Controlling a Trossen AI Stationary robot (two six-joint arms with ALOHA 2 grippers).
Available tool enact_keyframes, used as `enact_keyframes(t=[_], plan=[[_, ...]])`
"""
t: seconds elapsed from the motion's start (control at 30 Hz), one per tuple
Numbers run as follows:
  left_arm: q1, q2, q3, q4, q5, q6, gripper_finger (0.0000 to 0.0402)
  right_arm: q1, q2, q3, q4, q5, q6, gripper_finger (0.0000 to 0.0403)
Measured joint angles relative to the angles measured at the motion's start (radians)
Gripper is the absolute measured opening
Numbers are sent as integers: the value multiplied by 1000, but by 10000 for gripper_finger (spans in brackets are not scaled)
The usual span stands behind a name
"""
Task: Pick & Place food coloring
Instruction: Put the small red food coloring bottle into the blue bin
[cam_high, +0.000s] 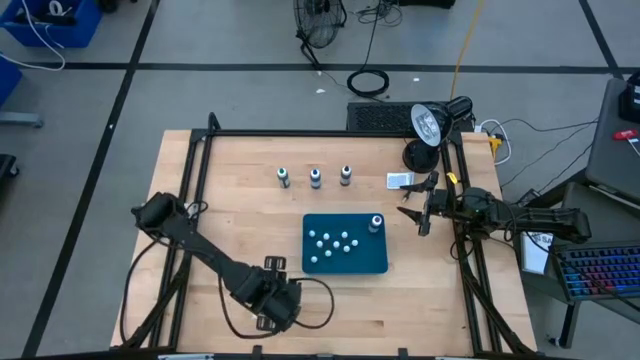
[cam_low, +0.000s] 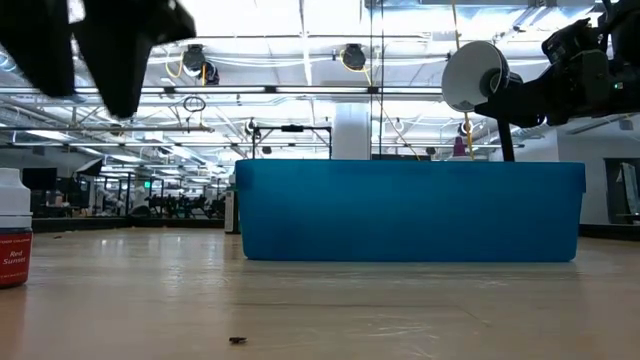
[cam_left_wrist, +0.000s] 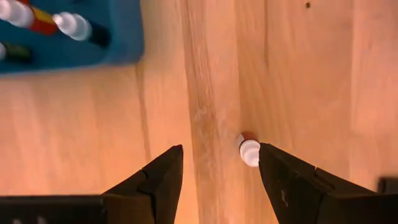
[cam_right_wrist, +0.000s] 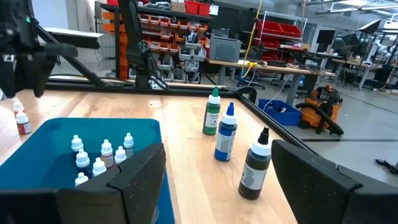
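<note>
1. Left gripper (cam_left_wrist: 214, 180) hangs over the near part of the table, left of the blue tray (cam_high: 345, 265); a small bottle (cam_left_wrist: 249, 150) with a white cap and red body stands on the wood right under it.
2. Bottle is upright, so the wrist camera sees it cap-on; it sits off-centre, just beside one finger (cam_left_wrist: 292, 183), not midway.
3. Jaws are wide apart, holding nothing.
4. Right gripper (cam_high: 418, 212) waits open and empty at the tray's far right corner; left is nearer.
5. More small bottles (cam_high: 333, 244) stand in the tray.

Dark arms (cam_high: 215, 262) — black tapered jaws.
</note>
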Motion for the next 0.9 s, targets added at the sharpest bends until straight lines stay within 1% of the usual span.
enact_keyframes(t=[0.1,0.23,0.37,0.5,0.67,0.9], plan=[[-8,-1,-59,45,12,-15,212,0,0,0,0,0,0,279],[-22,0,-116,73,66,29,212,0,0,0,0,0,0,279],[-34,-1,-156,118,113,39,212,0,0,0,0,0,0,279],[-38,-2,-169,184,123,39,212,0,0,0,0,0,0,279],[-37,-1,-183,264,109,44,212,0,0,0,0,0,0,279],[-27,-1,-220,279,108,16,212,0,0,0,0,0,0,279]])
